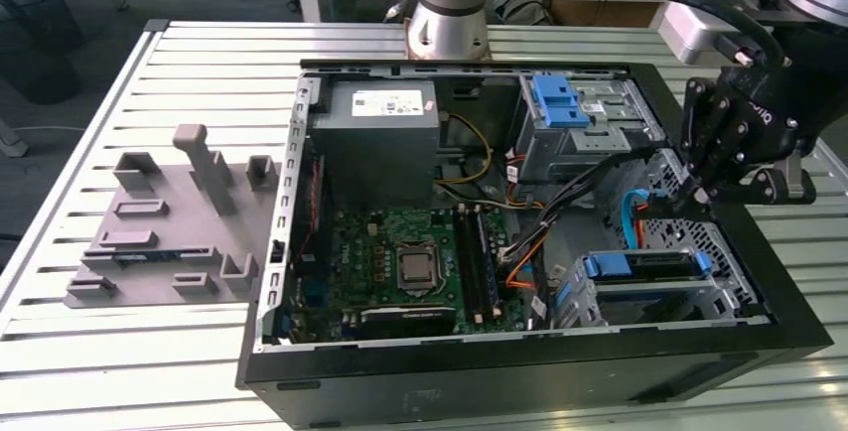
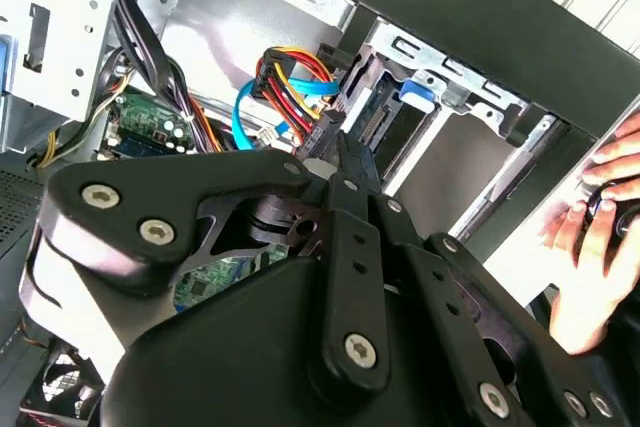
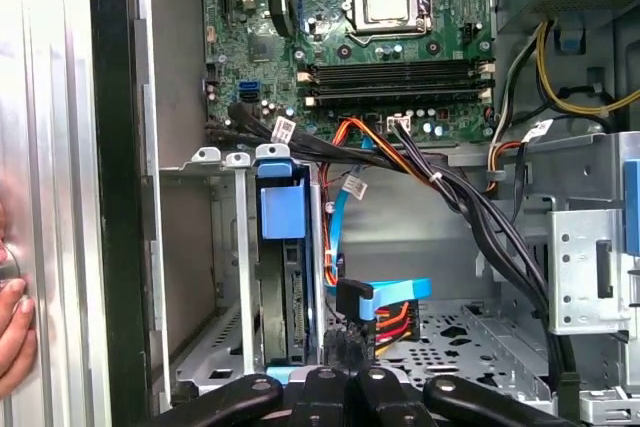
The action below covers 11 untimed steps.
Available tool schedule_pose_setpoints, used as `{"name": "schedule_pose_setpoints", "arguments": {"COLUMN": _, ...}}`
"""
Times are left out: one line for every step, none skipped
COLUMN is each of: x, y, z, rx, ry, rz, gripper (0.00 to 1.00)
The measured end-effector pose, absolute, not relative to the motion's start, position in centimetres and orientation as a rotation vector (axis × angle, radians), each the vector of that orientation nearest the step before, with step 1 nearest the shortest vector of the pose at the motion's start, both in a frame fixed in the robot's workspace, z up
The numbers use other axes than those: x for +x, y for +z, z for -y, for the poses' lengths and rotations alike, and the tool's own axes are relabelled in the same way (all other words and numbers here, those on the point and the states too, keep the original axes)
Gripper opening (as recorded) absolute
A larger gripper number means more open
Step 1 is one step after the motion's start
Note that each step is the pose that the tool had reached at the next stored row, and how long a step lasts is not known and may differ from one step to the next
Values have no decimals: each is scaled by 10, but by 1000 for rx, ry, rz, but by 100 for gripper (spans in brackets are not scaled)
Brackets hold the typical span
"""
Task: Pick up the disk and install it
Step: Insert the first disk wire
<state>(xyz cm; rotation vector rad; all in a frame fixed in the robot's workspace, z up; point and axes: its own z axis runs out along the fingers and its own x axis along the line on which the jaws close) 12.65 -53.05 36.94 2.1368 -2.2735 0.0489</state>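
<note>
Disk sits in the lower drive cage of the open computer case, at about 4 o'clock from the motherboard in the exterior view. Its blue carrier end faces up out of the cage. In the first wrist view the disk stands on edge between the cage's metal walls, with its blue end tab at the cage mouth.

The jaws hang just past the cage at about 1 o'clock from the disk in the exterior view. They are drawn together and appear clamped on a black cable connector. Red, yellow and orange wires and a blue flat cable run from that connector, and it is apart from the disk. In the first wrist view the connector lies just beside the disk's cage.

A person's hand is over the desk beyond the case wall, and it shows in both wrist views.

At 9 o'clock from the case a grey fixture block lies on the slatted desk.
</note>
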Motion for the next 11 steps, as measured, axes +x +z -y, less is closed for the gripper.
{"name": "schedule_pose_setpoints", "arguments": {"x": 127, "y": 369, "z": 530, "rx": 2137, "ry": 49, "rz": 2274, "gripper": 11}}
{"name": "schedule_pose_setpoints", "arguments": {"x": 126, "y": 369, "z": 530, "rx": 2137, "ry": 49, "rz": 2274, "gripper": 17}}
{"name": "schedule_pose_setpoints", "arguments": {"x": 126, "y": 369, "z": 530, "rx": 2137, "ry": 49, "rz": 2274, "gripper": 17}}
{"name": "schedule_pose_setpoints", "arguments": {"x": 126, "y": 369, "z": 530, "rx": 2137, "ry": 49, "rz": 2274, "gripper": 24}}
{"name": "schedule_pose_setpoints", "arguments": {"x": 126, "y": 369, "z": 530, "rx": 2137, "ry": 49, "rz": 2274, "gripper": 24}}
{"name": "schedule_pose_setpoints", "arguments": {"x": 125, "y": 369, "z": 529, "rx": 2137, "ry": 50, "rz": 2274, "gripper": 24}}
{"name": "schedule_pose_setpoints", "arguments": {"x": 125, "y": 369, "z": 528, "rx": 2137, "ry": 50, "rz": 2274, "gripper": 24}}
{"name": "schedule_pose_setpoints", "arguments": {"x": 125, "y": 369, "z": 527, "rx": 2137, "ry": 50, "rz": 2274, "gripper": 25}}
{"name": "schedule_pose_setpoints", "arguments": {"x": 125, "y": 369, "z": 525, "rx": 2137, "ry": 50, "rz": 2274, "gripper": 25}}
{"name": "schedule_pose_setpoints", "arguments": {"x": 125, "y": 368, "z": 524, "rx": 2137, "ry": 50, "rz": 2274, "gripper": 31}}
{"name": "schedule_pose_setpoints", "arguments": {"x": 125, "y": 367, "z": 523, "rx": 2137, "ry": 50, "rz": 2274, "gripper": 31}}
